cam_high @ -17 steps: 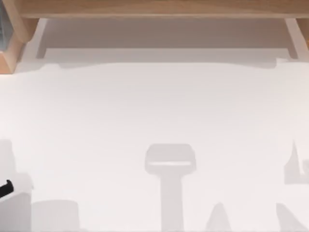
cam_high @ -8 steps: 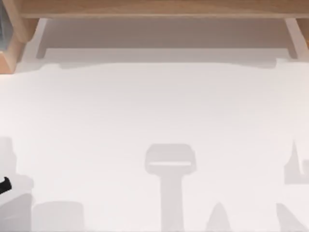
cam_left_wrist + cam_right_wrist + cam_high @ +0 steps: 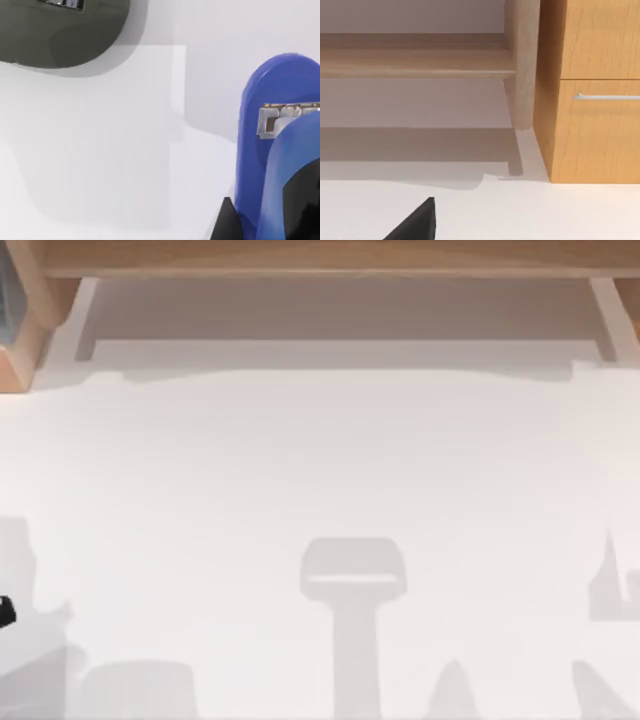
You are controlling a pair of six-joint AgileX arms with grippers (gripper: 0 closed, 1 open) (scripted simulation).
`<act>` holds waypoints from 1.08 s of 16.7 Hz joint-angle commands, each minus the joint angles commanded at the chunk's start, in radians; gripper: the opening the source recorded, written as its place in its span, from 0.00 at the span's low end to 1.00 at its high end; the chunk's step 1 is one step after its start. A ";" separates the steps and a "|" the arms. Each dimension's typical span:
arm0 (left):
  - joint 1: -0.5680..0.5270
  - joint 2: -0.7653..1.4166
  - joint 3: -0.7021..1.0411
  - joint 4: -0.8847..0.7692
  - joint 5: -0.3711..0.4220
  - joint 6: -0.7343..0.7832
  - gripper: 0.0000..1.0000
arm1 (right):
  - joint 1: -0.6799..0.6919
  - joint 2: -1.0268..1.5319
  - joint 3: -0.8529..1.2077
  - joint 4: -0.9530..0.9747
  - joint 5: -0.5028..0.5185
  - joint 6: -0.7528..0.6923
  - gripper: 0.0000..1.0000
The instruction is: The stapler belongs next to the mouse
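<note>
The blue stapler (image 3: 270, 90) is at the lower right of the left wrist view, its metal staple slot showing. Black fingers (image 3: 226, 224) of my left gripper (image 3: 265, 217) stand on either side of it, shut on the stapler. A dark grey mouse (image 3: 55, 35) lies on the white table (image 3: 100, 150) a short way beyond the stapler, with a bare gap between them. In the top view a black bit of my left arm (image 3: 4, 612) shows at the left edge. My right gripper shows as one black fingertip (image 3: 415, 222) over the table.
A wooden shelf unit (image 3: 320, 260) runs along the table's back edge. A wooden cabinet (image 3: 590, 100) with a metal drawer handle (image 3: 605, 96) stands at the back in the right wrist view. Arm shadows fall on the table's front part.
The black part of my left arm has slid leftward, almost out of the top view. Its shadow at the front left has shifted to the right. The right side is unchanged.
</note>
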 joint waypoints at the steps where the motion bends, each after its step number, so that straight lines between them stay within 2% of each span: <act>1: 0.001 0.002 0.002 -0.001 0.000 0.002 0.00 | 0.000 0.000 0.000 0.000 0.000 0.000 1.00; 5: 0.028 0.110 0.115 -0.026 0.001 0.108 0.00 | 0.000 0.000 0.000 0.000 0.000 0.000 1.00; 14: 0.141 0.597 0.704 -0.126 0.007 0.611 0.00 | 0.000 0.000 0.000 0.000 0.000 0.000 1.00; 18: 0.166 0.687 0.814 -0.133 0.009 0.720 0.00 | 0.000 0.000 0.000 0.000 0.000 0.000 1.00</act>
